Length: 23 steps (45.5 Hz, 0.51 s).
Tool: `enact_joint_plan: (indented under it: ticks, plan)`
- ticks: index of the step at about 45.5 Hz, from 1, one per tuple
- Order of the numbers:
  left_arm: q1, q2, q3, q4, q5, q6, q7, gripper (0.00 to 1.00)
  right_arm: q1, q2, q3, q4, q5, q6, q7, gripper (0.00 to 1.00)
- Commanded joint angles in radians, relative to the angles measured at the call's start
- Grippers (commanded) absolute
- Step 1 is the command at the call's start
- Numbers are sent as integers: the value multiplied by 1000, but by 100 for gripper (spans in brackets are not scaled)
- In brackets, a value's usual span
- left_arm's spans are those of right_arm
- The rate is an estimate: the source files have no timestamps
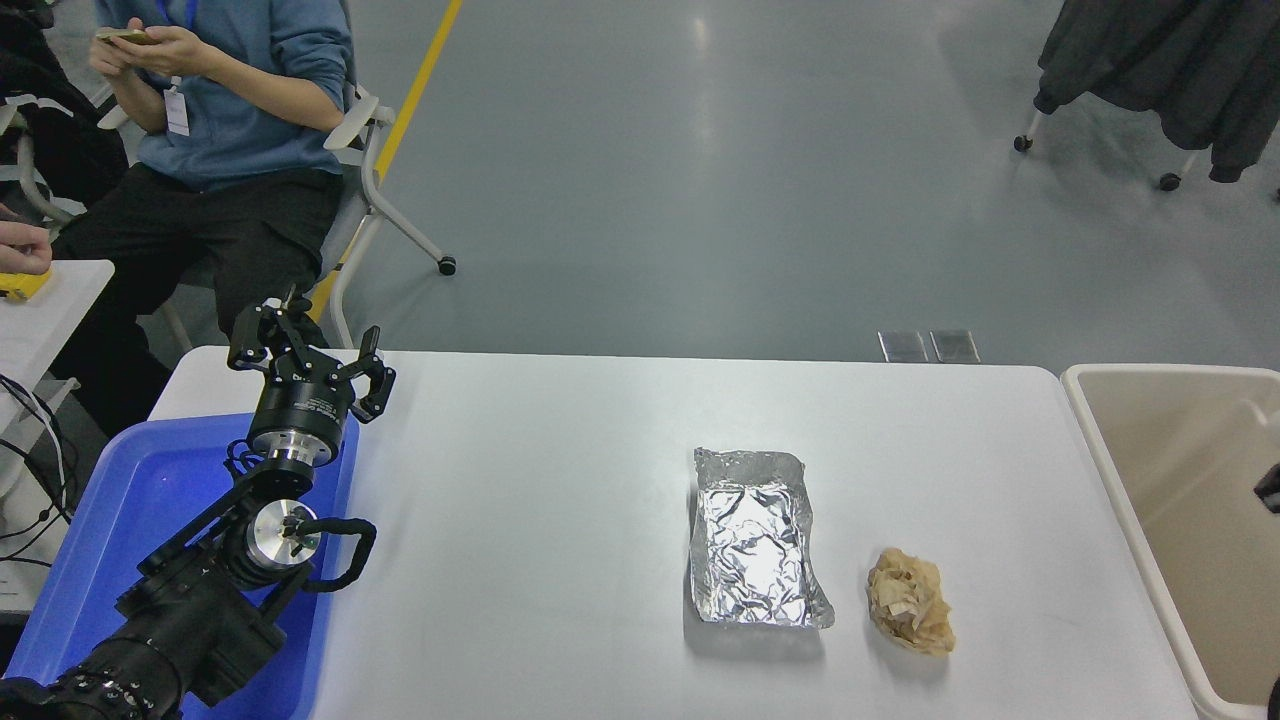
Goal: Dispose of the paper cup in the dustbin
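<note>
You'll find no paper cup on the table point(560, 460) — the dustbin point(1100, 470) waits off its right edge, a dark sliver of right gripper point(1269, 487) over it, grip unreadable — while the left gripper point(305, 352) sits spread and empty at the far-left corner.

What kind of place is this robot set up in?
Probably a lab or workshop hall: a bare grey floor with a yellow line, wheeled chairs, and a robot arm's left gripper over a white table.

Foil tray point(755, 542) mid-table point(560, 480), paper ball point(909, 600) just right, dustbin point(1110, 470) at right edge, perhaps touching
</note>
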Motion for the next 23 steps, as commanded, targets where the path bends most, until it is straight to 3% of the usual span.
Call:
enact_joint_plan:
  ticks: [1, 10, 11, 12, 13, 15, 16, 18, 23]
  plan:
    - [0, 0, 0, 0, 0, 0, 0, 100, -92, 32, 14, -21, -72, 191, 99, 0]
    - [0, 0, 0, 1, 0, 0, 0, 100, -110, 48, 13, -21, -105, 253, 139, 0]
    - [0, 0, 0, 1, 0, 0, 0, 100, -110, 53, 13, -21, -106, 253, 139, 5]
    - [0, 0, 0, 0, 0, 0, 0, 100, -110, 56, 13, -21, -106, 244, 139, 32]
    - [0, 0, 0, 1, 0, 0, 0, 100, -110, 59, 14, -21, -106, 239, 139, 43]
    - [0, 0, 0, 0, 0, 0, 0, 100, -110, 65, 14, -21, -106, 237, 139, 47]
    - [0, 0, 0, 1, 0, 0, 0, 100, -110, 65, 13, -21, -106, 236, 137, 61]
    - [0, 0, 0, 0, 0, 0, 0, 100, -110, 67, 8, -21, -114, 227, 134, 100]
    - [0, 0, 0, 1, 0, 0, 0, 100, -110, 79, 8, -21, -178, 196, 131, 100]
